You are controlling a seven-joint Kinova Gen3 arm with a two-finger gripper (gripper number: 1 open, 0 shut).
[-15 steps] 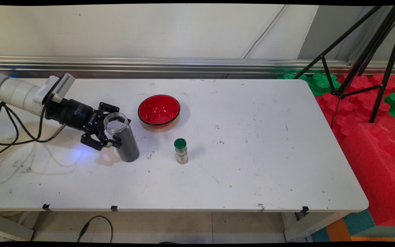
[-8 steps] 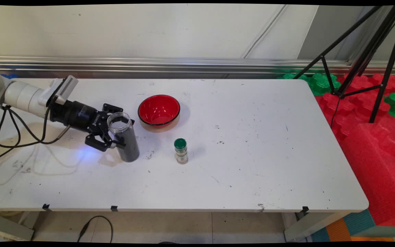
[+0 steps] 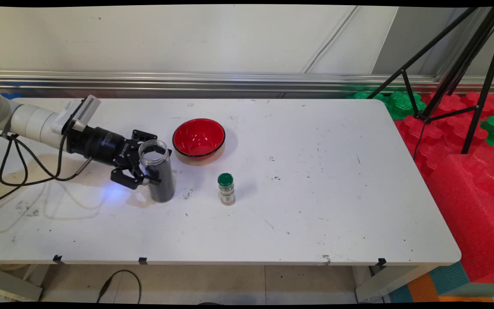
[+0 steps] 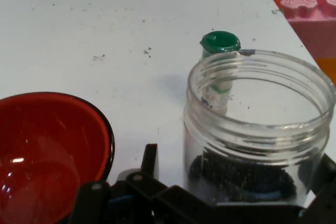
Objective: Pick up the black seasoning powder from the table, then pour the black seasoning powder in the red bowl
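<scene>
My gripper point(image 3: 155, 166) reaches in low from the left and is open around a clear open-topped jar point(image 3: 158, 171) that has dark grains in its lower part. The jar's base rests on the white table point(image 3: 315, 206), and it leans slightly left. In the hand view the jar point(image 4: 257, 129) fills the lower right, with the dark grains visible at its bottom. A red bowl point(image 3: 198, 137) with a black rim stands just right of and behind the jar, and shows at the lower left of the hand view point(image 4: 47, 145). A small green-capped spice bottle point(image 3: 226, 189) stands upright further right; in the hand view the spice bottle point(image 4: 219, 43) is beyond the jar.
Black cables point(image 3: 15, 167) hang from the arm over the table's left side. A black tripod point(image 3: 457, 73) stands off the right end among red foam blocks point(image 3: 465, 184) and green foam blocks point(image 3: 401, 103). A wall with a metal rail runs behind the table.
The gripper has shifted to the right, and the jar's top has swung right with it, so the jar stands closer to upright. The bowl and spice bottle have not moved.
</scene>
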